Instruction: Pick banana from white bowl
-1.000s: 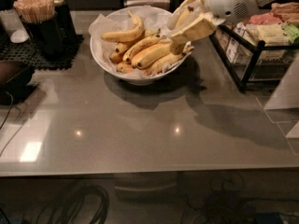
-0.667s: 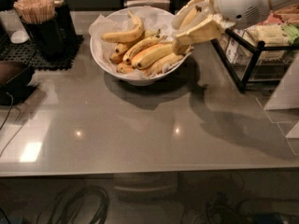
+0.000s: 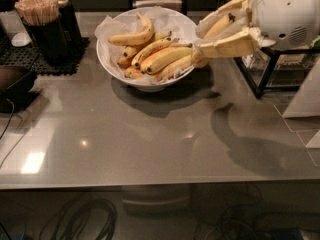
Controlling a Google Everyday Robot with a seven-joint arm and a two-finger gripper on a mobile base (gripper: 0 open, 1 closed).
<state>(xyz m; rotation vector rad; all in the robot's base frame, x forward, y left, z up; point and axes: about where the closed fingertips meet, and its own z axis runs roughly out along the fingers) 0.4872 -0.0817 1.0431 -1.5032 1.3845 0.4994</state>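
Camera view is showing the hand (image 3: pixel 199 40) drawing back to the right and slightly upward from where it was sitting a second ago, above the right side of the white bowl (image 3: pixel 125 79); it is now hanging well above that rim rather than reaching in among the fruit; its fingers (image 3: pixel 230 43) are clenching on the banana (image 3: pixel 219 26), which is lying between them with its dark tip pointing back toward the arm (image 3: pixel 290 14); the other bananas (image 3: pixel 160 56) are staying heaped in the bowl on the table (image 3: pixel 150 144), seemingly undisturbed; judging from this, the grasp is holding and the lift is well under way, and the banana is already travelling clear of the bowl; the lower finger is sitting well above the other bananas, so a snag is looking unlikely.
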